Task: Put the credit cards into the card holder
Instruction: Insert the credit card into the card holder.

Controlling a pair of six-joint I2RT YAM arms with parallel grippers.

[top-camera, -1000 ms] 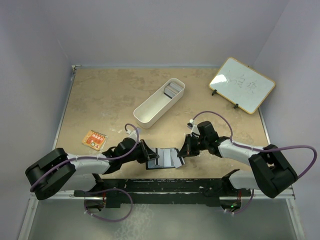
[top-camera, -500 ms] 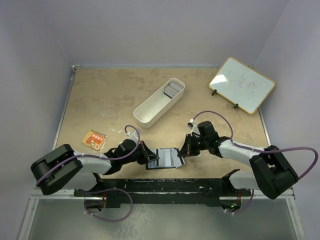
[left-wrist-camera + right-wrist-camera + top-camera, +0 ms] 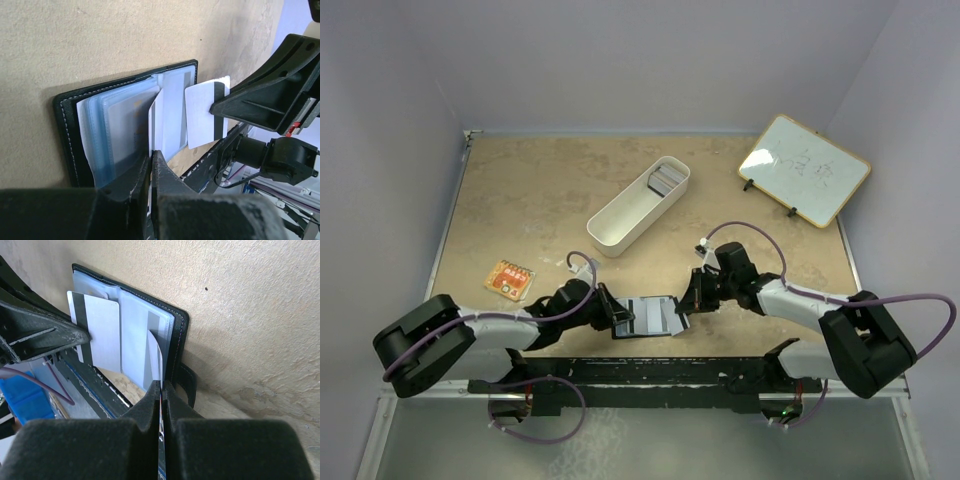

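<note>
Holding each card slanted low over the open card holder [image 3: 65, 125] lets it slide sideways into a pocket. The left gripper [image 3: 616, 318] looks clamped shut on one white striped credit card [image 3: 100, 335], the right gripper [image 3: 684, 306] on a second striped card [image 3: 202, 117]. Both forearms stretch low and converge on the holder, which lies at the near edge of the table [image 3: 520, 200].

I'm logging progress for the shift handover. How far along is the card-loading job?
Done: the card holder lies open; whether any sleeve is filled is unclear. In hand: the left gripper and right gripper each appear shut on a white striped card over the sleeves. Remaining: seating those, then the stack of cards in the white tray.
</note>
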